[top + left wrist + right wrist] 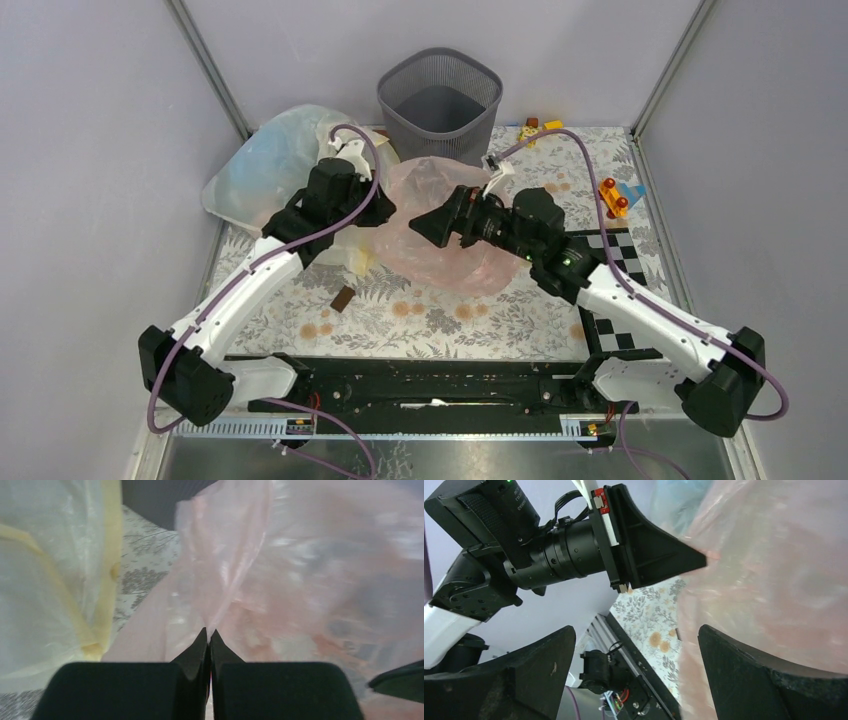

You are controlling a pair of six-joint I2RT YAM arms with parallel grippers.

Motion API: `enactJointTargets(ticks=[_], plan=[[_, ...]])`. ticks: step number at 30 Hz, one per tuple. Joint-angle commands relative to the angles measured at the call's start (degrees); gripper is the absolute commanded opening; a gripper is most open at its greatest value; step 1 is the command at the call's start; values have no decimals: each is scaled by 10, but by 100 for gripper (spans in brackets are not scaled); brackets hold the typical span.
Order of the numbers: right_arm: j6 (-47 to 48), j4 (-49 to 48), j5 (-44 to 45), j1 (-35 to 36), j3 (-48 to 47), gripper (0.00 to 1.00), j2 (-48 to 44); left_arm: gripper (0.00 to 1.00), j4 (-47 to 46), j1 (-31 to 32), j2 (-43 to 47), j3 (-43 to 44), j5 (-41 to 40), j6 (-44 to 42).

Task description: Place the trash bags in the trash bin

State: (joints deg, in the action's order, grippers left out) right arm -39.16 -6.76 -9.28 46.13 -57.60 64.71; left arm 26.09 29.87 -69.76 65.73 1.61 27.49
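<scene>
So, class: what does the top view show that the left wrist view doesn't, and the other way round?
Only the top view: the open mouth of the bin and the toys at the back right. Only the left wrist view: the left hand pinched shut on a fold of the pink bag, close up. Both: the pink bag, the whitish bag and the flowered tablecloth.

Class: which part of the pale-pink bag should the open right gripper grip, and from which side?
Probably a raised fold of the pink bag on its right side, opposite the pinch held by the shut left gripper. The right gripper, open, comes in from the right: the film is thin and crumpled, so folds stand up for pinching.
</scene>
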Motion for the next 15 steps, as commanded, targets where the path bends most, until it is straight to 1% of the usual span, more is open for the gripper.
enactJointTargets(ticks=[1,3,5,7,9,12,15], plan=[[-56,-113,-69,-1,-23,100,38,0,-77,-2,-19,30,90,25],[-75,-139,-83,-1,-27,100,54,0,-84,-2,-28,28,102,28],[-72,-136,-87,-1,-40,100,57,0,-71,-4,-31,27,74,27],[-47,-106,-74,-1,-57,100,49,0,-64,-18,-27,22,57,26],[-5,-52,-45,-2,-80,100,28,0,-60,-41,-16,15,57,29],[62,88,58,-2,-113,100,-3,0,-59,-64,11,2,55,27],[102,191,188,-2,-96,100,-48,0,-54,-71,31,-6,53,23]])
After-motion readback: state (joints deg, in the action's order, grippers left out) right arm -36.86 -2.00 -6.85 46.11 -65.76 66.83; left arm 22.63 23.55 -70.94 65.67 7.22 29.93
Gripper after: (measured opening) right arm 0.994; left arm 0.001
